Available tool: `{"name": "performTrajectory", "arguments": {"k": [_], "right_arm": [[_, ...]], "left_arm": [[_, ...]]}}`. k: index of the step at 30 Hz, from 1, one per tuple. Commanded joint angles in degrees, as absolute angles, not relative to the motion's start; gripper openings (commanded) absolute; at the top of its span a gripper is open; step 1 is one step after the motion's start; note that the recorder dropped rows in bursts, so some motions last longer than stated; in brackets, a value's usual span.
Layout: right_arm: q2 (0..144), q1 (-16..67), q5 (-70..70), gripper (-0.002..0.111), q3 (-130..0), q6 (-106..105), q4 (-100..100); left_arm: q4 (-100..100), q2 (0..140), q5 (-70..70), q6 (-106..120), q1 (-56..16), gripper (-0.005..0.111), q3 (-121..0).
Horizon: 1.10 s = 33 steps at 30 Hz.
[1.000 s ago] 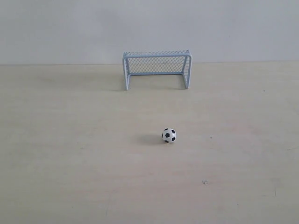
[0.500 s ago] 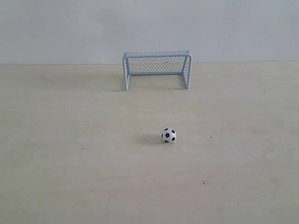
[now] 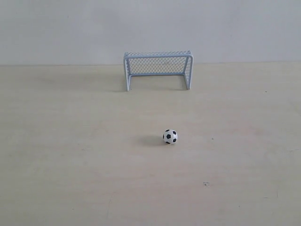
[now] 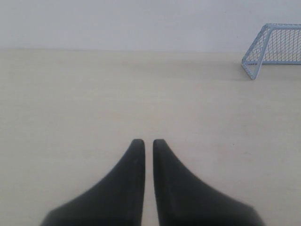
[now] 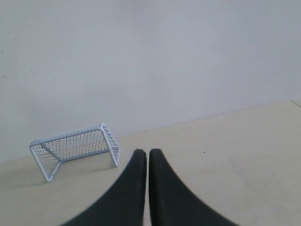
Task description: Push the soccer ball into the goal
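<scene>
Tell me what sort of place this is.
Probably a robot test bench: a pale table against a blank white wall, a toy goal and a small soccer ball set out on it, with the black left gripper and right gripper both shut.

I counted one soccer ball (image 3: 170,136) and one goal (image 3: 158,69) on a single table (image 3: 70,165). I had two grippers in sight, the left gripper (image 4: 148,143) and the right gripper (image 5: 147,153), each showing two dark fingers (image 4: 127,183), four in all.
</scene>
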<state>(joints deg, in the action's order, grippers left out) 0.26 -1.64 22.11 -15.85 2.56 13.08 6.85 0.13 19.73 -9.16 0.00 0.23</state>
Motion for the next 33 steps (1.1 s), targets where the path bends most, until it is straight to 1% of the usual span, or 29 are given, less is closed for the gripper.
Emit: {"name": "performTrajectory", "arguments": {"k": [1,5,11,13,19,24,27,33], "right_arm": [[0.0,-1.76,20.84,0.0,-16.28,3.01,21.27],[0.0,-1.76,15.15,0.0,-16.42,-4.93,37.73],[0.23,-1.76,17.54,0.0,-22.21,-37.08,52.68],[2.95,-1.76,20.1,0.0,-25.09,-42.13,55.01],[19.45,-1.76,29.28,0.0,-34.52,-49.85,55.68],[36.29,-1.76,40.56,0.0,-41.06,-59.42,57.52],[44.89,-1.76,42.65,0.0,-43.44,-62.6,58.54],[57.35,-1.51,42.79,0.0,-48.34,-67.0,57.88]], "left_arm": [[6.92,0.0,19.44,-9.47,0.11,0.006,0.0],[6.92,0.0,19.44,-9.47,0.11,0.006,0.0],[6.92,0.0,19.44,-9.47,0.11,0.006,0.0],[6.92,0.0,19.44,-9.47,0.11,0.006,0.0],[6.92,0.0,19.44,-9.47,0.11,0.006,0.0],[6.92,0.0,19.44,-9.47,0.11,0.006,0.0],[6.92,0.0,19.44,-9.47,0.11,0.006,0.0],[6.92,0.0,19.44,-9.47,0.11,0.006,0.0]]}}
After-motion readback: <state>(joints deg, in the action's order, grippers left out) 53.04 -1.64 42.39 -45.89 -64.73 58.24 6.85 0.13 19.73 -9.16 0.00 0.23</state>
